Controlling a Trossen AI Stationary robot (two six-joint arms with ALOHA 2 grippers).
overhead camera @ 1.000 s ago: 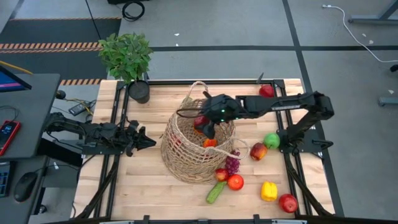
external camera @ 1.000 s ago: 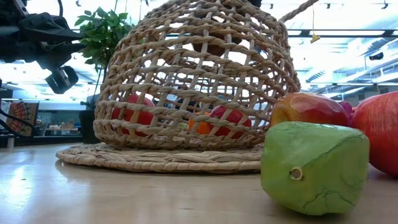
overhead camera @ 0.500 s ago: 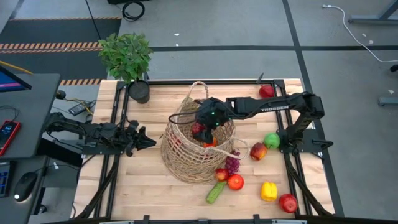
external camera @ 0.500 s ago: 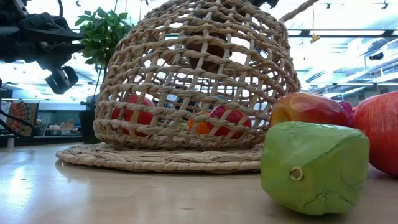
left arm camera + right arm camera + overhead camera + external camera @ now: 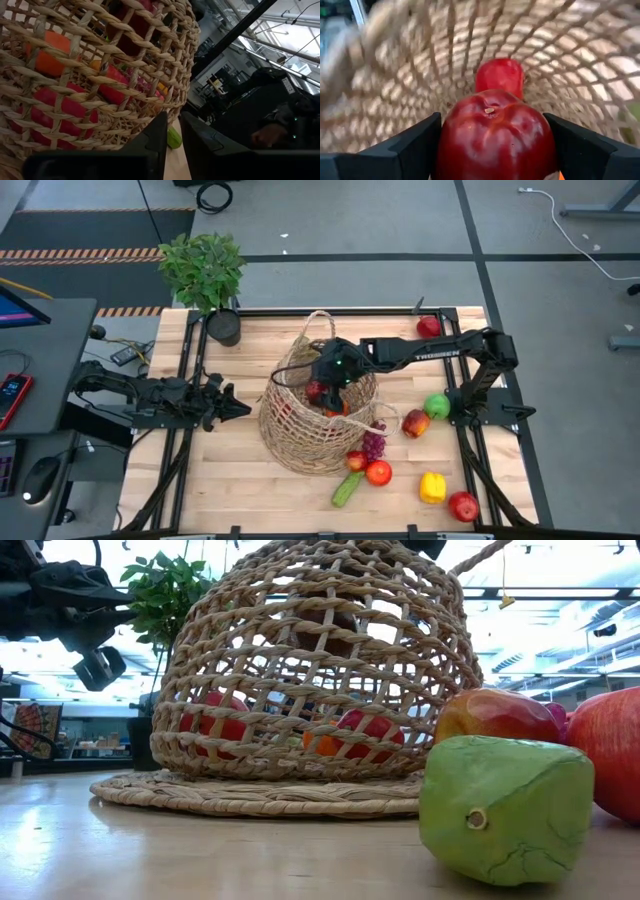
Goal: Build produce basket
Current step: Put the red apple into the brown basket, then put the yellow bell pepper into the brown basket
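The tan wicker basket (image 5: 312, 425) stands mid-table on its flat base. My right gripper (image 5: 322, 387) reaches into its mouth from the table's right, shut on a dark red apple (image 5: 492, 135). That apple shows through the weave in the low view (image 5: 335, 625). Below it in the basket lie a red piece (image 5: 500, 75) and orange and red produce (image 5: 325, 743). My left gripper (image 5: 230, 405) waits left of the basket, fingers together, and touches nothing. Loose produce lies on the table right of and in front of the basket. My right gripper pinches the red apple by its two opposite sides (image 5: 445, 145), one finger (image 5: 412, 145) on each flank. Its stem dimple (image 5: 490, 110) faces the wrist camera. The fingers slant down into the basket from the table's right. The apple is lifted clear, above the produce on the basket's floor.
On the table lie a red apple (image 5: 428, 326), green apple (image 5: 437, 406), red-yellow apple (image 5: 415, 423), purple grapes (image 5: 373, 445), cucumber (image 5: 346, 488), yellow pepper (image 5: 432, 486) and another red apple (image 5: 462, 506). A potted plant (image 5: 203, 270) stands at the far left corner.
My right gripper has carried the red apple toward the table's left and down, from inside the basket's mouth a little deeper into it. It has stayed shut on the apple. The basket and the left arm have kept still.
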